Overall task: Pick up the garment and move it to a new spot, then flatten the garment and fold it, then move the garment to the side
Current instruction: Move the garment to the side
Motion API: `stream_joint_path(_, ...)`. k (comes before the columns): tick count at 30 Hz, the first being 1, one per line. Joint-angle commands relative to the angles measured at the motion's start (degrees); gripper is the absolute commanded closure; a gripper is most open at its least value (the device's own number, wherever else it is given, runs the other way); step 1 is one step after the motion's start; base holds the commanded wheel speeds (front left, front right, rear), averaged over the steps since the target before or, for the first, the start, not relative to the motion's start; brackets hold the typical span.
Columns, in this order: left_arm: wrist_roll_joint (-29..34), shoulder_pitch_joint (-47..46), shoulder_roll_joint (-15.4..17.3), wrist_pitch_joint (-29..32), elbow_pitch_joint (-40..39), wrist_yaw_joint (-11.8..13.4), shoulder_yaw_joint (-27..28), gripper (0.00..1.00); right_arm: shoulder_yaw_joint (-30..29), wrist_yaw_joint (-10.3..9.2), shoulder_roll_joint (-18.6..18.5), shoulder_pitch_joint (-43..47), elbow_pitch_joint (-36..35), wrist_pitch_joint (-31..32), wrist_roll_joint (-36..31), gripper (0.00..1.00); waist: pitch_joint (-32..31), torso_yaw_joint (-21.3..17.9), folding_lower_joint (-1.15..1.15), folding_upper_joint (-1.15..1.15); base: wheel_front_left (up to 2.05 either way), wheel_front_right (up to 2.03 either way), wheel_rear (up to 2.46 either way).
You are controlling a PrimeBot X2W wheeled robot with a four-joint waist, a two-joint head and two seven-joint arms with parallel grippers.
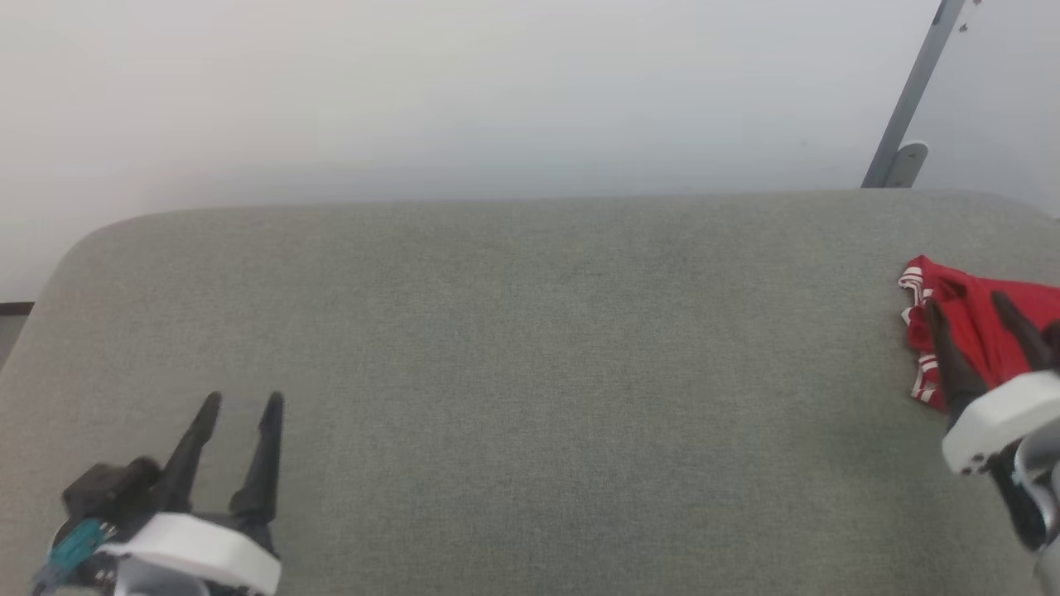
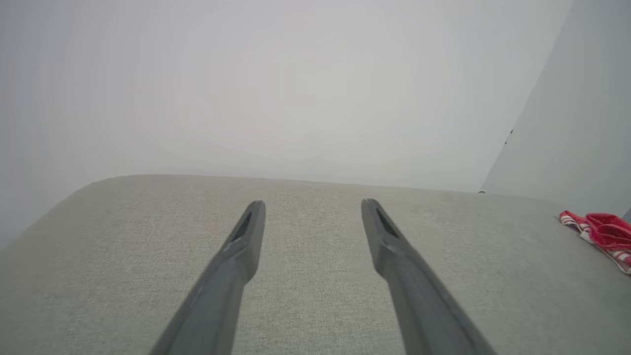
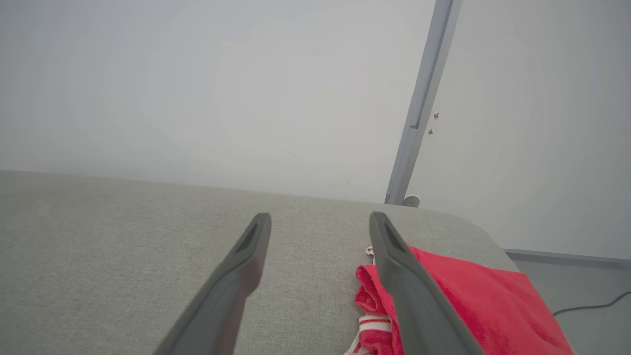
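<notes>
Where the head view is nearest the robot, the left gripper (image 1: 244, 399) sits over the front left part of the grey cushion (image 1: 530, 348), its two dark fingers spread apart with nothing between them. The left wrist view shows the same gap, the left gripper (image 2: 312, 203) standing wide over bare grey fabric (image 2: 98, 246).

At the front right, the right gripper (image 1: 967, 300) is also spread wide and holds nothing. Its fingers point up the view across the garment (image 1: 981, 331), a crumpled red heap with red-and-white striped trim along its left side. The garment lies at the right end of the cushion, partly cut off by the picture's edge. The right wrist view shows the right gripper (image 3: 320, 215) from behind. One finger (image 3: 236, 276) stands over bare cushion (image 3: 98, 236), and the other covers the bunched left edge of the garment (image 3: 468, 291). Most of the red cloth spreads out to that finger's far side, towards the cushion's right edge. A fold and a band of striped trim peek into the gap between the fingers. Whether either finger touches the cloth cannot be told.

From the left wrist view the garment (image 2: 604, 229) is a small red bundle, well apart from the left gripper.

Beyond the cushion's rounded back edge stands a pale wall (image 1: 414, 99). A slanted grey metal post (image 1: 911, 91) rises behind the back right corner. Past the right end, a dark cable (image 3: 601, 303) lies on the floor.
</notes>
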Motion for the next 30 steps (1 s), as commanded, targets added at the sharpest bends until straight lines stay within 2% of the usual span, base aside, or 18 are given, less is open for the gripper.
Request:
stream_joint_path(1,0.24,0.76,0.27,-0.27,-0.26,-0.17,0.79,0.0,-0.76,-0.08,0.52,1.19,-1.0,-0.15,-0.58,0.0,-0.21,-0.03,0.0,0.0,0.0,0.0,0.0)
stream_joint_path(7,0.76,4.09,-0.72,-0.27,-1.99,-0.17,2.72,0.0,-6.61,-0.08,5.27,8.77,-8.23,-0.15,-5.27,0.0,-1.07,-0.62,0.0,0.0,0.0,0.0,0.0)
stream_joint_path(14,0.2,6.03,-0.58,-0.27,-2.56,-0.17,2.69,0.0,-9.85,-0.08,9.5,15.3,-13.27,-0.15,-7.69,0.0,-1.45,-1.36,0.0,0.0,0.0,0.0,0.0)
stream_joint_path(30,0.26,7.63,-1.48,-0.27,-3.24,-0.17,4.09,0.0,-12.73,-0.08,12.83,20.31,-16.97,-0.15,-9.9,0.0,-1.6,-0.87,0.0,0.0,0.0,0.0,0.0)
